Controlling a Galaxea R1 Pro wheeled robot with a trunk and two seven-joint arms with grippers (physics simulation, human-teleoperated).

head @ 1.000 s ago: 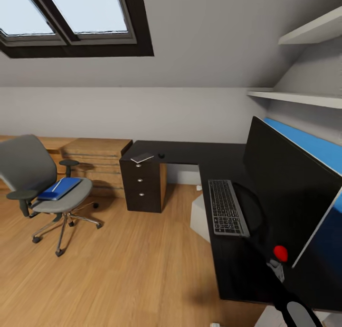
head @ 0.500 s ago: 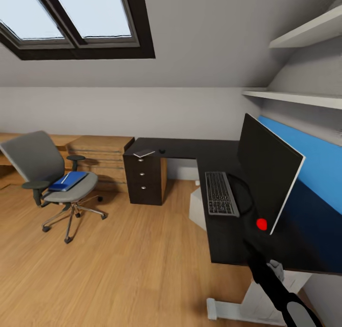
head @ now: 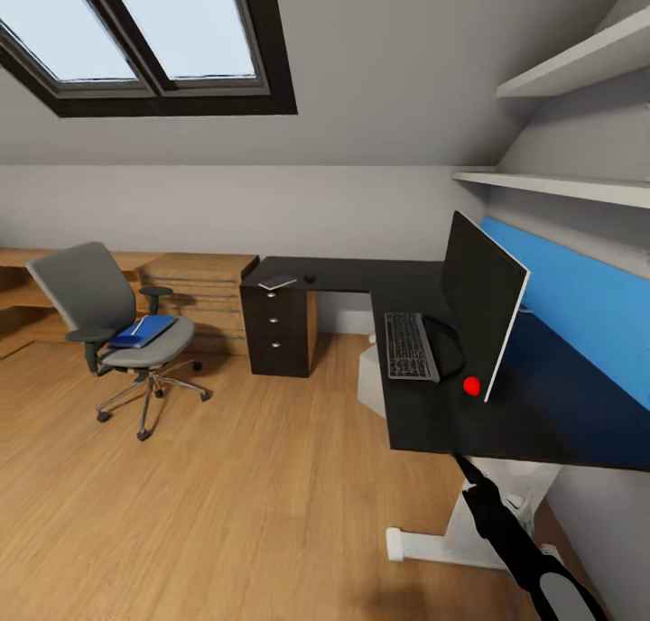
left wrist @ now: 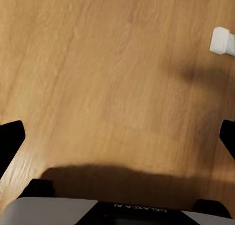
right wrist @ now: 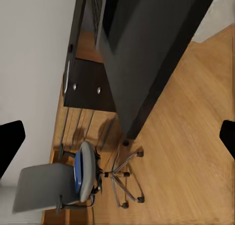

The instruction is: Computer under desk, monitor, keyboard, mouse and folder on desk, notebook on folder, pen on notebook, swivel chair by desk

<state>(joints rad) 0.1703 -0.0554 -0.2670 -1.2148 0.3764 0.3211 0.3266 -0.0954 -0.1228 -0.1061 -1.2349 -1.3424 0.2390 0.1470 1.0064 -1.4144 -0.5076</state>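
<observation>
Both grippers spread, empty; we judge the blue folder (head: 143, 330) on the swivel chair (head: 116, 332) light, stiff, slippery: pinch its overhanging edge.

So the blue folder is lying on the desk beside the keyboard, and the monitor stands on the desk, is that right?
Not quite. The head view shows the blue folder lying on the seat of the swivel chair, away from the desk. The keyboard and monitor are on the desk as you said.
</observation>
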